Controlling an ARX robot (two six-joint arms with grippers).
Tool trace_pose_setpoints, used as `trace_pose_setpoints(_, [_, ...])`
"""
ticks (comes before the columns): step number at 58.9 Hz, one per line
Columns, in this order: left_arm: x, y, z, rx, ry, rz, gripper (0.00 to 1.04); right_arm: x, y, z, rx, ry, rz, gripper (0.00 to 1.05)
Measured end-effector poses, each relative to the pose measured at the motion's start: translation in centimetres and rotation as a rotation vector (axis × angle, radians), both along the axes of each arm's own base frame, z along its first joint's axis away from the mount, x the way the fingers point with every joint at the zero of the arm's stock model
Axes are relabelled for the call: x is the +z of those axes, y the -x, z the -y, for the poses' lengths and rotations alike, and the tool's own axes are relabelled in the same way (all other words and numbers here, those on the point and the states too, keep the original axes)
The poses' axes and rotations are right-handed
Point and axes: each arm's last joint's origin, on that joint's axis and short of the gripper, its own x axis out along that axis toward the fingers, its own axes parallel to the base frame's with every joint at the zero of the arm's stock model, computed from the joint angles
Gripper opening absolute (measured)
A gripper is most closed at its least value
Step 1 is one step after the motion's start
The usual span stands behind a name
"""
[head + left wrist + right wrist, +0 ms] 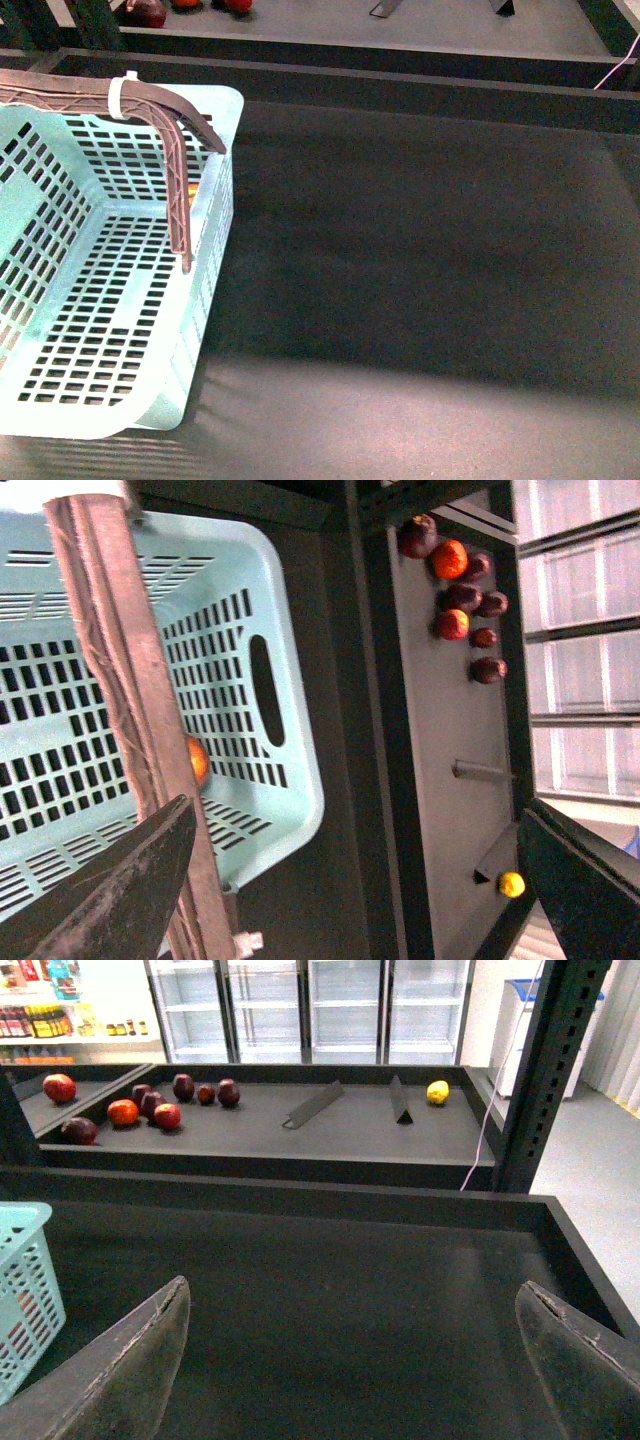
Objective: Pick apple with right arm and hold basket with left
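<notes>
My right jaws (350, 1360) gape empty over the bench while the left jaws (350, 880) hang open above the basket; 1 red-orange fruit (197, 759) (perhaps the apple, which would be glossy, hard, likely slippery) sits in the basket (290, 770), and if it is the apple I'd pinch its widest girth.

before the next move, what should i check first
1. Right hand open and empty: ok.
2. Left hand clamped on the basket handles: not ok, jaws wide open.
3. Apple located: cannot tell. A red-orange fruit sits in the basket, half hidden by the handles. Other red fruits lie on the far shelf.
4. Right hand's way to the far shelf: ok, only its raised rim lies between.
5. Basket upright: ok.
</notes>
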Motion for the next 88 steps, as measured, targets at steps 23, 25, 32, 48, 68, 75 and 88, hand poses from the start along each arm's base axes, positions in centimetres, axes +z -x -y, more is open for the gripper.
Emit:
trace_pose_setpoints(23, [-1.7, 1.9, -0.9, -0.41, -0.473, 0.334, 0.71, 0.0, 0.0, 0.0, -0.001, 0.0, 0.0, 0.96])
trace_pose_setpoints(25, [-2.1, 2.7, -1.3, -0.437, -0.603, 0.366, 0.66, 0.0, 0.0, 0.0, 0.0, 0.0, 0.0, 0.96])
trace_pose_setpoints(32, [-2.9, 5.8, -2.7, -0.491, -0.996, 0.396, 0.43, 0.0, 0.0, 0.0, 0.0, 0.0, 0.0, 0.96])
trace_pose_setpoints(48, [-6.2, 10.9, -4.7, -0.541, -1.171, 0.333, 0.03, 0.0, 0.0, 0.0, 0.0, 0.0, 0.0, 0.96])
trace_pose_setpoints(68, [-7.7, 14.4, -6.3, -0.538, -1.178, 0.33, 0.03, 0.0, 0.0, 0.0, 0.0, 0.0, 0.0, 0.96])
trace_pose_setpoints(75, [-8.2, 15.6, -6.3, -0.542, -1.178, 0.332, 0.03, 0.0, 0.0, 0.0, 0.0, 0.0, 0.0, 0.96])
trace_pose_setpoints(88, [-9.2, 16.9, -6.3, -0.537, -1.183, 0.339, 0.03, 0.0, 0.0, 0.0, 0.0, 0.0, 0.0, 0.96])
